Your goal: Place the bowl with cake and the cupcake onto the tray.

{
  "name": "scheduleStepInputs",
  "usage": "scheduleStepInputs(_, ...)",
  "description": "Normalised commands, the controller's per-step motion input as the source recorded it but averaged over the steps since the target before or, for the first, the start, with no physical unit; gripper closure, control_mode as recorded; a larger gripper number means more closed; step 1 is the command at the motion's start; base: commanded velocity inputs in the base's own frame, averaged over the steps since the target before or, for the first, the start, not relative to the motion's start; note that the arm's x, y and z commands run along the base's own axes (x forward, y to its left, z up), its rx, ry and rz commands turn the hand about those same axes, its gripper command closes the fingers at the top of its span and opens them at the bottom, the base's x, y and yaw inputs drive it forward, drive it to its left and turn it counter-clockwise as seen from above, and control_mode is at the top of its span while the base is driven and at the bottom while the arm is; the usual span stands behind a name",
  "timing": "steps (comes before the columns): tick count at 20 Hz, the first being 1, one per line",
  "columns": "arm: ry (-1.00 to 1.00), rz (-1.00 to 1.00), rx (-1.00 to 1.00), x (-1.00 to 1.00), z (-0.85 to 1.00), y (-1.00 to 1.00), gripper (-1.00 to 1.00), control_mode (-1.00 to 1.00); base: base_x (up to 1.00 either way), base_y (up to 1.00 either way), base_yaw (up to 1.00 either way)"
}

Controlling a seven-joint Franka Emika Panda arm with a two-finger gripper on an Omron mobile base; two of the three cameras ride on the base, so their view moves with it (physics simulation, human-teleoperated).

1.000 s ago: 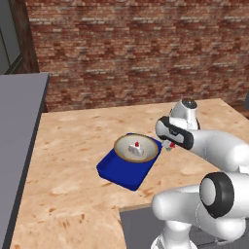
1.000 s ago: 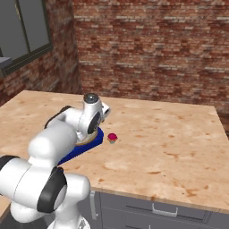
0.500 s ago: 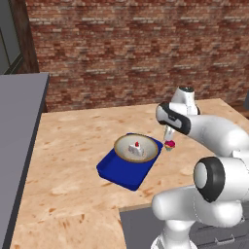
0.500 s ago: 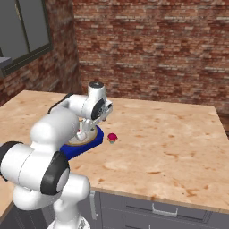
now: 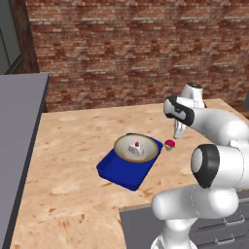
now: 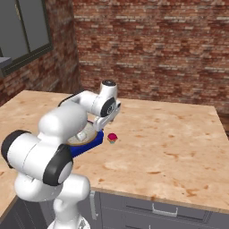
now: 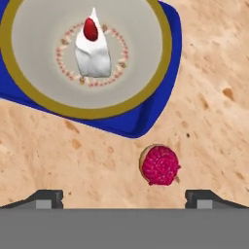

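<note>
Below the gripper (image 7: 124, 197), the counter (image 7: 209, 107) looks like mottled, matt wood. Ahead of the fingertips, the cupcake (image 7: 160, 165) has a rough, bumpy top. Beyond it, the tray (image 7: 168, 73) looks smooth plastic, the bowl (image 7: 141, 53) matt-glazed ceramic.

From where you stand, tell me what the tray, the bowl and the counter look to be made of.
The tray: deep-blue, smooth and matte, likely plastic, judging by its uniform colour and rounded corners. The bowl with cake: glazed ceramic by the look, grey with a brownish-gold rim and a dotted ring. The counter: pale wood, mottled tan grain with darker flecks; a laminate print is possible, since everything is rendered.
</note>
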Motion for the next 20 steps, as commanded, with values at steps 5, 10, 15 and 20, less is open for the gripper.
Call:
scheduleStepInputs(5,0.0,0.1,0.0,0.0,-0.32,-0.3,-1.0,-1.0,0.0,0.0,0.0)
scheduleStepInputs(10,-0.01,0.08,0.0,0.02,-0.4,-0.19,-1.0,-1.0,0.0,0.0,0.0)
scheduleStepInputs(15,-0.02,0.12,0.0,0.13,-0.28,-0.11,-1.0,-1.0,0.0,0.0,0.0)
scheduleStepInputs(20,-0.1,0.12,0.02,0.17,-0.14,-0.09,-1.0,-1.0,0.0,0.0,0.0)
